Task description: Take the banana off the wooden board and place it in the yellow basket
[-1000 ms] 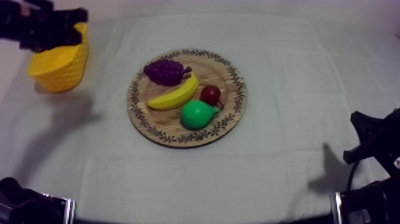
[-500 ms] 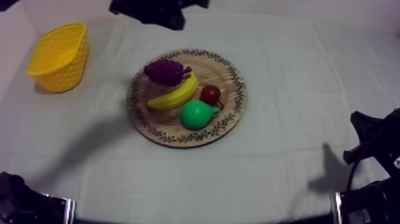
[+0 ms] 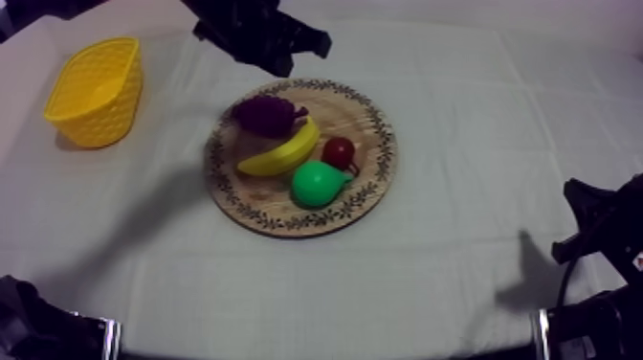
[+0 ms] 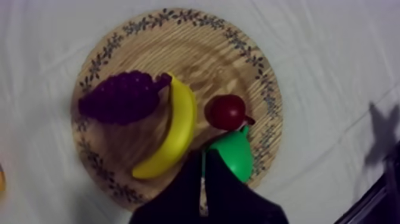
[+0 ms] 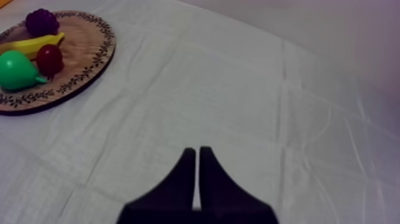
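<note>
Hovering above the round wooden board with the patterned rim (image 3: pixel 375 123), toward its 11 o'clock edge in the top view, my left hand (image 4: pixel 202 158) has its two black fingers pressed together into a narrow wedge and pinches nothing. From its own camera the wedge lines up close to the green toy pear (image 4: pixel 235 156) and one end of the yellow toy banana (image 4: pixel 172 134), but I judge it well above them and touching neither.

The banana lies flat on the board, untouched. The purple bunch of grapes (image 3: pixel 266 115) is against its 11 o'clock side. The small red fruit (image 3: pixel 338 151) and the pear are just beside it at 3 to 5 o'clock. Its long axis runs from about 8 o'clock to 2 o'clock in the top view. The outer curve bulges toward the pear and the hollow side faces the grapes. I cannot tell which end is the stem.

Nothing of the task is done as yet. The hand has to open, come down, grip the banana, lift it and carry it. The yellow basket (image 3: pixel 100 107) stands well apart at 10 o'clock of the board, on the grey-white desk (image 3: pixel 469 144).

My right hand (image 5: pixel 197 152) sits low at 4 o'clock, fingers together and empty.
</note>
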{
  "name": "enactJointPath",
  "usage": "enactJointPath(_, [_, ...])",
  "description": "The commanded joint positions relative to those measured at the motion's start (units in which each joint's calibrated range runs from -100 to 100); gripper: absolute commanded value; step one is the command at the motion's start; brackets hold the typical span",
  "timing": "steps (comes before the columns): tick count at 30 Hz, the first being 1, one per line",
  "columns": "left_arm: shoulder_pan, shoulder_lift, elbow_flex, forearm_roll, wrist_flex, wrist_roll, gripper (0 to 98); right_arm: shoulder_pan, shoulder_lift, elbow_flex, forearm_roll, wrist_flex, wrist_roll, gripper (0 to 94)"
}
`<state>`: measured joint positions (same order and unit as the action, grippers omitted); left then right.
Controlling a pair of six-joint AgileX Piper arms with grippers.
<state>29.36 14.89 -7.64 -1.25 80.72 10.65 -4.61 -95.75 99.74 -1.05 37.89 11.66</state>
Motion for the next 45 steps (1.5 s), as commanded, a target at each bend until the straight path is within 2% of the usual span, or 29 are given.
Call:
enactJointPath(1, [0.33, 0.14, -0.43, 0.22, 0.13, -10.73, 0.0, 0.02, -0.01, 0.04, 0.0, 0.02, 0.02, 0.4])
enactJointPath(4, [0.92, 0.23, -0.85, 0.27, 1.4, -17.09, 0.0, 0.02, -0.01, 0.04, 0.0, 0.02, 0.03, 0.4])
enactJointPath(7, [1.17, -0.06, -0.17, 0.12, 2.35, -21.76, 0.0, 0.02, -0.01, 0.04, 0.0, 0.02, 0.0, 0.4])
enactJointPath(10, [1.46, -0.51, 0.3, -0.57, 2.72, -24.91, 0.1, 0.02, -0.01, 0.04, 0.0, 0.02, 0.01, 0.4])
enactJointPath(13, [1.73, -0.96, 0.47, -1.7, 3.12, -26.26, 0.1, 0.02, -0.01, 0.04, 0.0, 0.02, 0.01, 0.4])
enactJointPath(16, [1.75, -1.11, 0.77, -2.65, 3.46, -26.14, 3.5, 0.02, -0.01, 0.04, 0.0, 0.02, 0.0, 0.4])
enactJointPath(19, [1.48, -0.76, 1.93, -3.2, 3.22, -25.17, 12.6, 0.02, -0.01, 0.04, 0.0, 0.02, 0.02, 0.4])
enactJointPath(23, [0.52, 0.51, 3.49, -3.33, 2.82, -23.69, 26.5, 0.02, -0.01, 0.04, 0.0, 0.02, 0.01, 0.4])
enactJointPath(29, [-0.76, 4.54, 4.28, -3.43, 2.71, -22.48, 39.3, 0.02, -0.01, 0.04, 0.0, 0.02, 0.0, 0.4])
enactJointPath(35, [-2.21, 11.53, 2.95, -2.82, 2.9, -22.24, 45.6, 0.02, -0.01, 0.04, 0.0, 0.02, 0.03, 0.4])
enactJointPath(45, [-2.26, 24.47, -0.82, -1.79, 3.9, -21.62, 49.2, 0.02, -0.01, 0.04, 0.0, 0.02, 0.01, 0.4])
